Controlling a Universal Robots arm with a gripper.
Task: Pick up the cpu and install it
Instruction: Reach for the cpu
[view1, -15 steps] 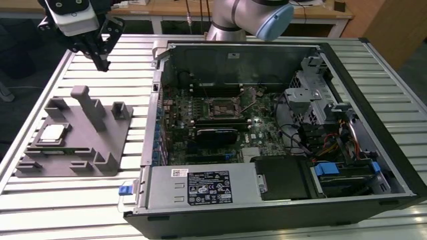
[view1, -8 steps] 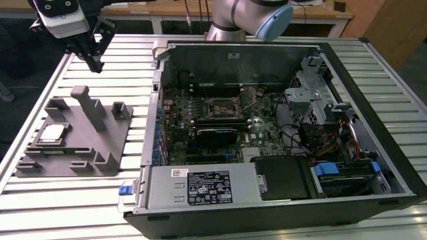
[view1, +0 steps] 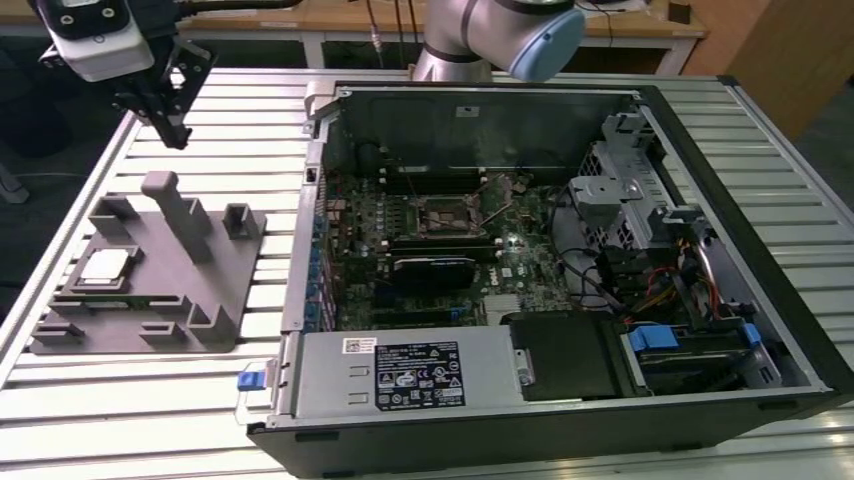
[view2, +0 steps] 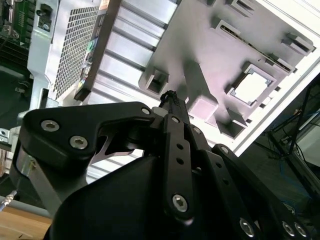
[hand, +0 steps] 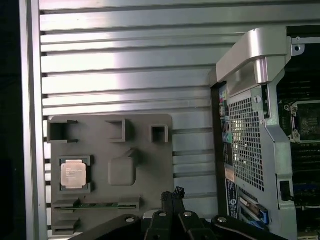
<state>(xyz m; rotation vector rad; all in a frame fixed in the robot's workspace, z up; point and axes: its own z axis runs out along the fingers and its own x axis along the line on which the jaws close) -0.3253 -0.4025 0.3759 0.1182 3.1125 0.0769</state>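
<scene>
My black gripper (view1: 174, 138), fingers pinched together and empty, hangs high, off to one side of the small silvery square cpu (view1: 107, 265) seated in a grey plastic tray (view1: 200, 300).

Silver arm (view1: 447, 45) with pale blue joint cap (view1: 541, 45) at twelve o'clock; black gripper (view1: 174, 138) with silver screws (view2: 180, 202) and white camera box (view1: 96, 40) at ten o'clock.

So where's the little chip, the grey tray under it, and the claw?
cpu (hand: 75, 174): first wrist view, middle of its silvery top.
grey tray (hand: 155, 170): first wrist view, bare flat part.
claw (view1: 174, 138): exterior view, between its fingertips.
</scene>
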